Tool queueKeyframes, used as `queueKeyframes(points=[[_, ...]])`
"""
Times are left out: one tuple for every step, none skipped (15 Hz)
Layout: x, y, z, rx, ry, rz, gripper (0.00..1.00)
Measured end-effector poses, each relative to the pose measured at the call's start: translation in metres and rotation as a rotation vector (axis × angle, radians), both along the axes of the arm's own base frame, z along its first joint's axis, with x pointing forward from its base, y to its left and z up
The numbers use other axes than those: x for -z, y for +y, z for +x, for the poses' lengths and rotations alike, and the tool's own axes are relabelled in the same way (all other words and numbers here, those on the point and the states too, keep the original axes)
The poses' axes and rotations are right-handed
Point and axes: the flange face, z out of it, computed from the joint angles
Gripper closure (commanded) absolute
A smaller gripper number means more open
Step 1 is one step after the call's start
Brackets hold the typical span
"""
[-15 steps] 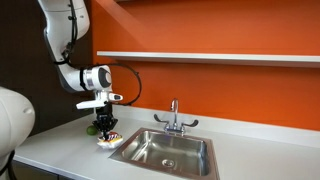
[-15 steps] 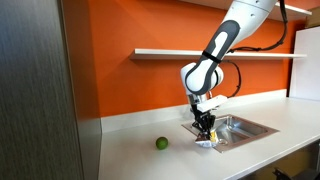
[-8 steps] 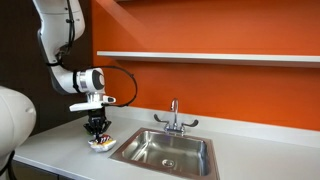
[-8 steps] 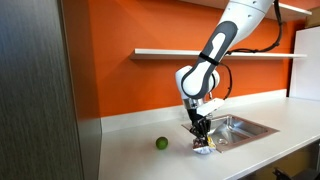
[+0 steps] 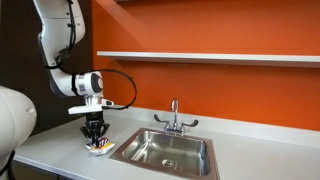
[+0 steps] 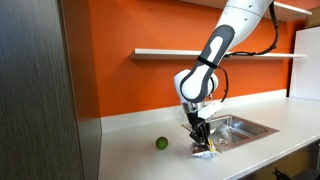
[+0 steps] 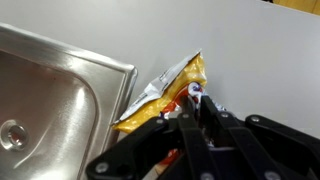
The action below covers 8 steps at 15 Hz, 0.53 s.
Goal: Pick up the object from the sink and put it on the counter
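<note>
Light grey desk (image 6: pixel 130 160), steel sink (image 5: pixel 165 152) set into it; crinkly red-yellow packet (image 7: pixel 165 92) just beside the sink's corner; small green ball (image 6: pixel 160 143) near, apart.

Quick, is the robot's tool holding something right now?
Tool: opening, letting go of the crinkly packet, low over the counter beside the sink.

We can't make out any readable text, brand or number anywhere in these shots; the packet (image 7: pixel 165 95) is the only printed thing we see, and its print is too blurry for us to read
</note>
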Motion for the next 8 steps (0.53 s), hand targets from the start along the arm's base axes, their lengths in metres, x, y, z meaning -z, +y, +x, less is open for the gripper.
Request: queueKeyframes(points=[[0.0006, 0.0000, -0.0001, -0.003, 0.002, 0.000, 0.44], [0.0008, 0.0000, 0.0002, -0.003, 0.002, 0.001, 0.35], [0.0004, -0.0001, 0.0009, -0.002, 0.001, 0.001, 0.29], [-0.0004, -0.0003, 0.0020, -0.001, -0.001, 0.002, 0.20], [-0.0016, -0.0003, 0.0036, -0.001, -0.005, 0.002, 0.13], [-0.0029, -0.0001, 0.0053, 0.000, -0.009, 0.003, 0.05], [-0.0046, 0.0000, 0.0074, 0.001, -0.014, 0.005, 0.00], [-0.0065, -0.0002, 0.0097, 0.003, -0.020, 0.006, 0.00]])
